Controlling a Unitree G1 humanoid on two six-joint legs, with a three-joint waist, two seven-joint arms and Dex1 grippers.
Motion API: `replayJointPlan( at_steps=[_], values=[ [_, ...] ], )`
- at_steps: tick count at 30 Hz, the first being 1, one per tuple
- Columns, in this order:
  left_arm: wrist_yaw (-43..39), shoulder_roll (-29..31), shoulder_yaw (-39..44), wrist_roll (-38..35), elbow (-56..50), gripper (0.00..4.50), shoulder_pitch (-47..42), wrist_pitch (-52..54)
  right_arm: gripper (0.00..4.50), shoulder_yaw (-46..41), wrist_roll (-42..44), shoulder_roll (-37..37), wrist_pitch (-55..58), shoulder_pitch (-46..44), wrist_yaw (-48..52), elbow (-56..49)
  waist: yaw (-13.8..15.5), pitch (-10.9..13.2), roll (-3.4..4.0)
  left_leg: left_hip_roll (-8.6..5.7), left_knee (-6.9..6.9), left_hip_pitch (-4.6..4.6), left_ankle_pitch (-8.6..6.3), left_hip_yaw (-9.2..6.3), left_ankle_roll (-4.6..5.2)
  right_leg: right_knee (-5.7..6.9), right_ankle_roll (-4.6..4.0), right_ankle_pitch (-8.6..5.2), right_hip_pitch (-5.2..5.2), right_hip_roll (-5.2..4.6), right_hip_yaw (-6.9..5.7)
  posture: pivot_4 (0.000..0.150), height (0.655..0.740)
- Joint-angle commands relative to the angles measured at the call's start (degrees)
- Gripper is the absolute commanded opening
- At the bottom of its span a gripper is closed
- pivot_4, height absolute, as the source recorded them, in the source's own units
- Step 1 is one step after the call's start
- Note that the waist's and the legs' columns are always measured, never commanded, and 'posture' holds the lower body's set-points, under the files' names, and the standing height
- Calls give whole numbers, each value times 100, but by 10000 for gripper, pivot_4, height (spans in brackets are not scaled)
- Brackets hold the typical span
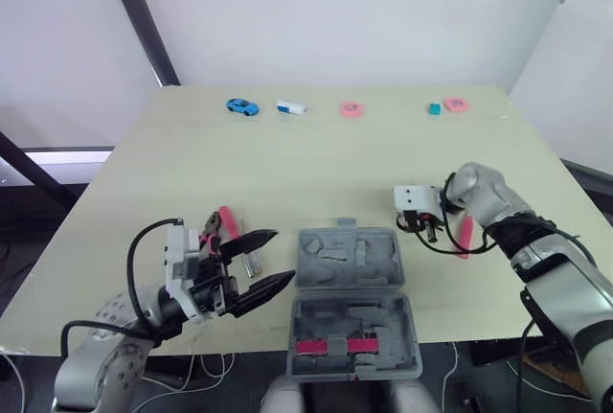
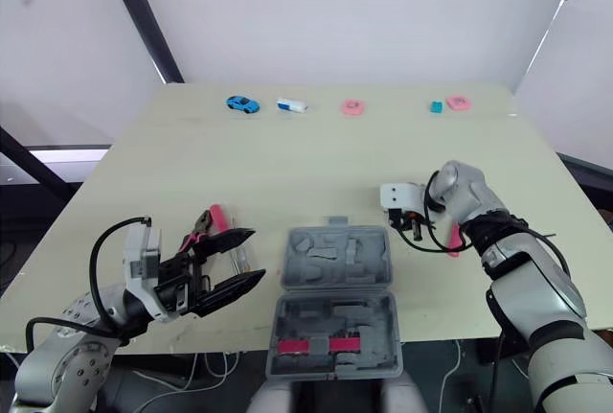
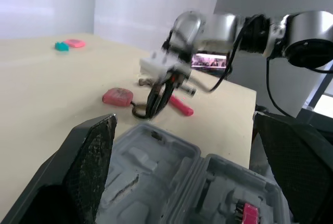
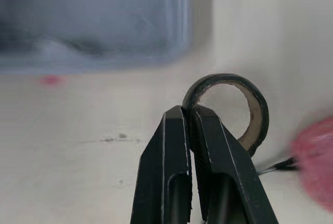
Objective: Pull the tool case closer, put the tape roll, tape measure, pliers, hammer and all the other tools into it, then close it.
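- A pale beige table (image 1: pixel 316 159) stands against white walls (image 1: pixel 335 11); a black bar (image 1: pixel 139 15) slants down behind its far left corner.
- Along the far edge lie a blue toy car (image 1: pixel 242 106), a white and blue block (image 1: pixel 291 106), a pink ring (image 1: pixel 351 109), a teal block (image 1: pixel 434 108) and a second pink piece (image 1: pixel 456 103).
- The grey tool case (image 1: pixel 350 303) lies open at the near edge, between the two arms. Its moulded halves are flat, and a pink-marked strip (image 1: pixel 335 346) sits in the nearer half.
- The left gripper (image 1: pixel 278 260) hovers just left of the case with its fingers spread wide and nothing between them.
- The pliers (image 1: pixel 222 226), pink-handled, lie on the table just beyond that gripper.
- The right gripper (image 1: pixel 428 231) hangs beside the far right corner of the case.
- The right wrist view shows its fingers (image 4: pixel 218 146) pinched tight on the rim of the black tape roll (image 4: pixel 229 109), which lies flat at table level.
- The left wrist view, looking across the case, shows the roll as a dark ring under the right gripper.
- Near the roll there lies a flat pink piece (image 3: pixel 118 96), probably the tape measure, though it is too blurred to be sure.
- A pink-handled tool (image 1: pixel 465 234) lies on the table under the right forearm.
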Motion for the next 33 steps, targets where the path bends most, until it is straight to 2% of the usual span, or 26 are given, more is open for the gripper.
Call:
replayJointPlan(
  at_steps=[1,5,11,15,20,33],
  values=[
    [-60,-6,511,-103,157,45000,413,-210,364,-26,312,93,658,-262,805,-1450,-44,0,0,2,-3,1,0,-2,0,1,-2,-1,-1,1,-3,1500,7400],
    [-118,-14,870,-72,451,45000,765,-376,364,184,356,566,1044,-380,918,-1949,-60,-1,0,7,-9,2,0,-10,0,3,-16,-10,-3,4,-17,1500,7400],
    [-380,31,1172,75,954,45000,1048,-711,364,444,197,1952,751,-627,58,-673,-36,-2,-5,4,-7,-3,1,-12,-3,5,-36,-20,-4,-6,-30,1500,7400],
    [-377,27,1176,114,1009,45000,1019,-793,364,560,47,2415,325,-631,-347,222,-10,-8,-17,-5,-4,-8,0,-12,-4,-2,-36,-20,-3,-21,-34,1500,7400],
    [-363,36,1180,126,1023,45000,997,-827,364,520,3,2764,96,-738,-569,783,-79,-8,-21,-3,-6,-7,0,-14,-4,0,-36,-20,0,-19,-34,1500,7400],
    [-408,102,1195,156,1080,45000,970,-829,364,369,-110,3106,-307,-915,-944,1825,-81,-7,-20,0,-14,-6,0,-18,-5,6,-39,-21,-5,-14,-37,1500,7400]
  ],
)
